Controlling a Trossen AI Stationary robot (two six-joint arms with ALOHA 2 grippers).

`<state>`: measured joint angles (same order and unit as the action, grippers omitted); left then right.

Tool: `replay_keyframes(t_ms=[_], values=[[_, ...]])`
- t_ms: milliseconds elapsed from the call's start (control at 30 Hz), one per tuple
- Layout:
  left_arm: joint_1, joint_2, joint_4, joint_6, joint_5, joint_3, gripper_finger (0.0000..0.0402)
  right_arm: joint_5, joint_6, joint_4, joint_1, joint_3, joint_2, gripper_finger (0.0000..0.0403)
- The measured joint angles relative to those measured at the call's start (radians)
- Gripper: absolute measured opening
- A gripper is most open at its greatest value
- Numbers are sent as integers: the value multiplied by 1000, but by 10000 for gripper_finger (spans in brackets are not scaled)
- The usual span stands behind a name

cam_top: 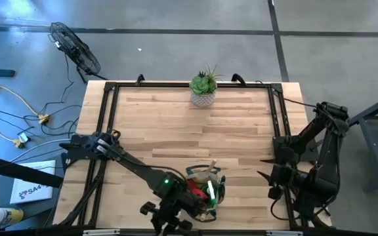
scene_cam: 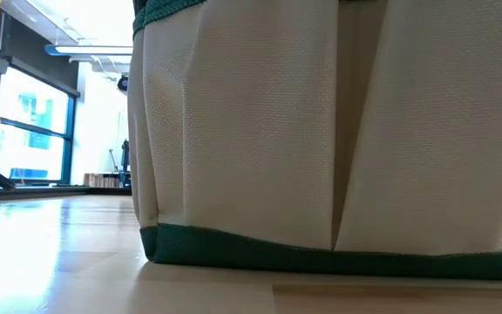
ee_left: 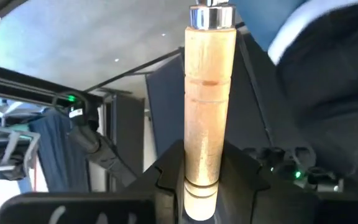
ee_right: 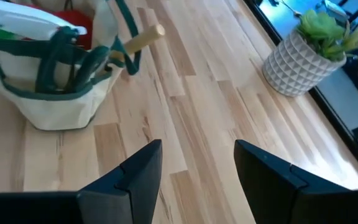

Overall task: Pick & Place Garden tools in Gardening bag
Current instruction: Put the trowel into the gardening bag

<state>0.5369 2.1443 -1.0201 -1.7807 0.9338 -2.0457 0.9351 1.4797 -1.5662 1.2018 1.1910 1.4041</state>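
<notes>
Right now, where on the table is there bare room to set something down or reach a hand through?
The wide middle of the table is bare wood, from the potted succulent at the far edge down to the gardening bag. Crowded: the near edge, where the left gripper holds a wooden-handled tool by the bag, and the right side near the waiting right gripper.

A green succulent in a white pot stands at the far edge of the wooden table, with a black fan and cables on the floor beyond the table's left corner.
</notes>
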Motion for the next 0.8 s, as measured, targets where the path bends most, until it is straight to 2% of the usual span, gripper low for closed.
replay_keyframes(t_ms=[200,367,633,800], values=[[-24,-1,-139,91,-59,-77,64,7,89,14,0,-53,-44,193],[-50,4,-155,175,-99,-90,64,5,143,36,0,-77,-56,193],[-48,50,-178,276,-36,-89,64,8,141,84,-27,-91,-56,193],[-41,52,-226,265,-83,-119,64,-2,111,88,-71,-91,-56,193]])
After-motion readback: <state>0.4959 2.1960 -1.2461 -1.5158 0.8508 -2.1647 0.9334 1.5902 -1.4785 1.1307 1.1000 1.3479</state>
